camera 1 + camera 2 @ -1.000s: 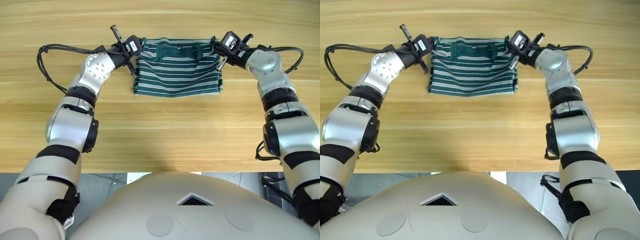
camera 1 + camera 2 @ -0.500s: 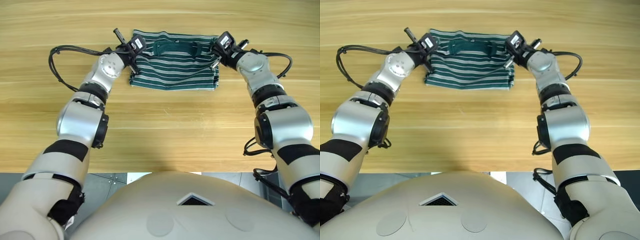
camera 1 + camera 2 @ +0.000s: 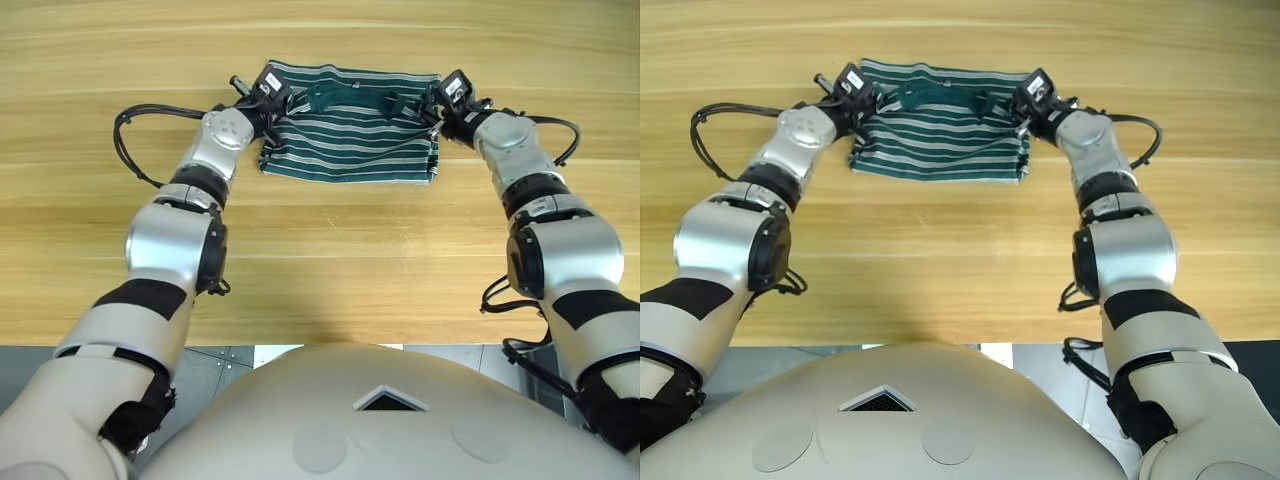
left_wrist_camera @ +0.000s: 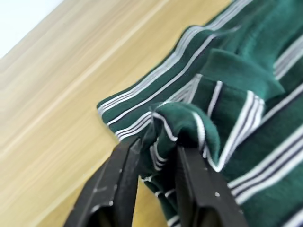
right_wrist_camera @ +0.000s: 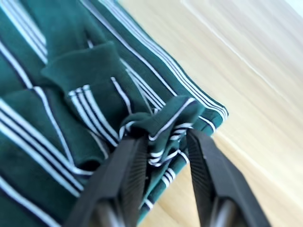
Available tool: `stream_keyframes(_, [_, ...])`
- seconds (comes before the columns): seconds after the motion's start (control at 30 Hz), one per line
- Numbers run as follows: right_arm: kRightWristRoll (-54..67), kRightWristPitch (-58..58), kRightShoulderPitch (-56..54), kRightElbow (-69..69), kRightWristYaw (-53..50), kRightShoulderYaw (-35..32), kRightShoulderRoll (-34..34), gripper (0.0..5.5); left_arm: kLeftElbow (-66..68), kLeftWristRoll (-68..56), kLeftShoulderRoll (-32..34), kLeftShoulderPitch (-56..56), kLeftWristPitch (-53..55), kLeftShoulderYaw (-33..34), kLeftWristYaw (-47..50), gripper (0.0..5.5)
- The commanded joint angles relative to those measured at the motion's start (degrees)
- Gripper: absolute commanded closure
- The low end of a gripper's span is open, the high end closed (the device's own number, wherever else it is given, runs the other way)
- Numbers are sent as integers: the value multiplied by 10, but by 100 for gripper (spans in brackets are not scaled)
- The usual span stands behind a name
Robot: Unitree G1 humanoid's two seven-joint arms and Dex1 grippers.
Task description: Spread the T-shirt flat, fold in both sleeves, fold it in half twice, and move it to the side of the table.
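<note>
The T-shirt, dark green with thin white stripes, lies folded into a wide rectangle far out on the wooden table. My left gripper sits at its far left corner, shut on a bunched fold of cloth between the black fingers. At the far right corner my right gripper is shut on a similar bunch of fabric, its fingers pinching the edge. Both arms are stretched far forward, one on each side of the shirt.
Black cables loop beside each forearm, on the left and on the right. Bare wood lies all round the shirt. The table's near edge runs just above my torso.
Both grippers, holding the far corners, have pushed the folded shirt farther away across the table. The arms have stretched out straighter and the shirt has settled flatter.
</note>
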Motion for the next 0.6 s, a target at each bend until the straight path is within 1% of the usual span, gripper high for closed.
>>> stream_keyframes(0.03, [41, 20, -5, 6, 2, -45, 9, 332, 3, -14, 13, -35, 17, 28, 4, 367])
stream_keyframes(0.1, [70, 35, -14, 10, 5, -80, 15, 299, 4, -19, 15, -48, 30, 43, 7, 338])
stream_keyframes(0.3, [169, 74, -47, 13, 3, -192, 28, 185, 4, -69, 7, -94, 78, 120, 29, 234])
stream_keyframes(0.37, [194, 78, -51, 14, -3, -222, 32, 158, 4, -87, 3, -98, 90, 148, 48, 207])
stream_keyframes(0.43, [232, 85, -55, 16, -15, -267, 38, 121, 3, -113, -1, -93, 97, 181, 60, 170])
stream_keyframes(0.5, [261, 91, -56, 18, -34, -302, 40, 88, 3, -123, -5, -83, 97, 196, 60, 142])
stream_keyframes(0.57, [263, 88, -48, 18, -40, -312, 37, 52, 1, -132, -7, -67, 91, 208, 48, 107])
stream_keyframes(0.6, [249, 69, -41, 14, -23, -299, 35, 33, 0, -138, -7, -58, 81, 213, 33, 90])
